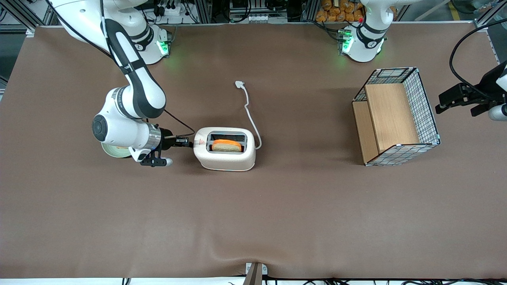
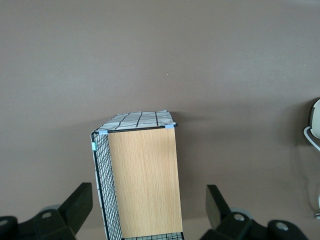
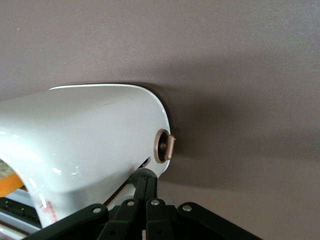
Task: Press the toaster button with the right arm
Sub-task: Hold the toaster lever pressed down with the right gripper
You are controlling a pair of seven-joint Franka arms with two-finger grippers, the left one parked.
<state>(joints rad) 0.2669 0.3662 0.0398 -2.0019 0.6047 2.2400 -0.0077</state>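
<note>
The white toaster [image 1: 226, 148] stands mid-table with a slice of toast [image 1: 226, 145] in its slot and a red triangle mark beside the slot. My right arm [image 1: 130, 134] reaches steeply down toward its narrow end face. The gripper [image 1: 189, 142] touches that face. In the right wrist view the fingers are shut together, and the gripper [image 3: 146, 176] presses on the toaster [image 3: 95, 135] at a dark slit. The toaster button [image 3: 165, 146] is the lever in that slit, at the fingertips; a small copper dial in a round collar sticks out just beside them, untouched.
The toaster's white cord [image 1: 249, 111] runs away from the front camera, its plug lying loose. A round plate [image 1: 113, 151] lies under my wrist. A wire basket with wooden panels [image 1: 396, 116] stands toward the parked arm's end and shows in the left wrist view [image 2: 142, 180].
</note>
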